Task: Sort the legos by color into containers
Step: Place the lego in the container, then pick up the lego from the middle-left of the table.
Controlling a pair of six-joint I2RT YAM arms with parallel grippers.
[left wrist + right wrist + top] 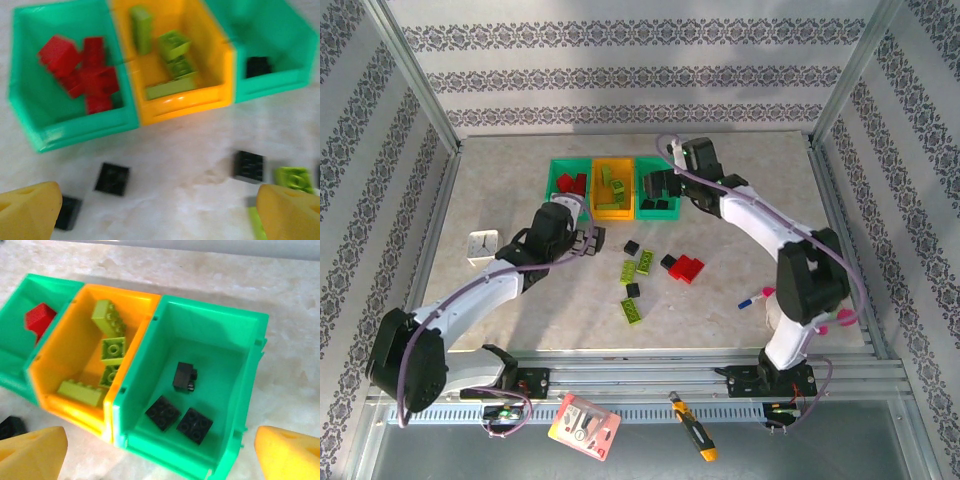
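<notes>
Right gripper [160,457] is held over the right green container [215,310], claw apart and empty, where black legos [162,412] are collected. Left gripper [160,212], claw likewise apart, is aimed at a loose black lego [112,178].

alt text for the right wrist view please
Looking down on three joined bins: the right green bin holds three black bricks, the orange-yellow middle bin lime green bricks, the left green bin a red brick. The right gripper hangs open above them, empty, its yellow fingertips at the bottom corners.
</notes>
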